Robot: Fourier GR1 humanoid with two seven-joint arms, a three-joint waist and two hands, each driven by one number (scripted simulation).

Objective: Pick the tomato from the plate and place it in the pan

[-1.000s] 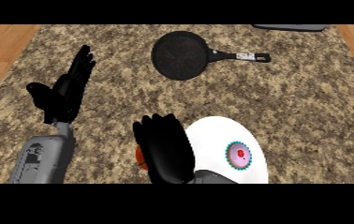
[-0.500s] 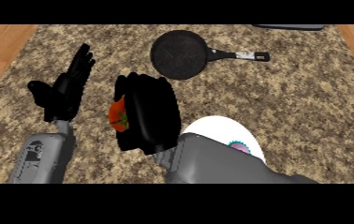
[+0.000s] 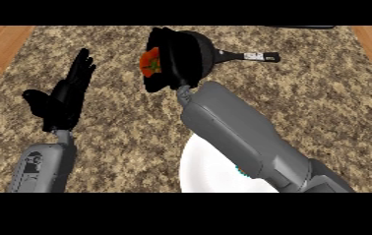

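Note:
My right hand [image 3: 174,57] is curled round the red tomato [image 3: 150,63], which shows only as a red patch with a green stalk at the hand's left side. The hand hangs over the left part of the black pan [image 3: 205,57], hiding most of it; the pan's handle [image 3: 251,56] points right. The white plate [image 3: 210,172] lies at the lower middle, partly under my right forearm. My left hand [image 3: 64,96] rests open at the left, fingers up.
The speckled stone counter [image 3: 320,101] fills the view. A wooden strip [image 3: 11,40] runs along the far left and another shows at the top right corner. A dark object's edge [image 3: 305,27] shows at the top right.
My right hand has carried the tomato up and away from the plate, towards the pan, and is now over the pan's left part. The view has shifted. My left hand has stayed put.

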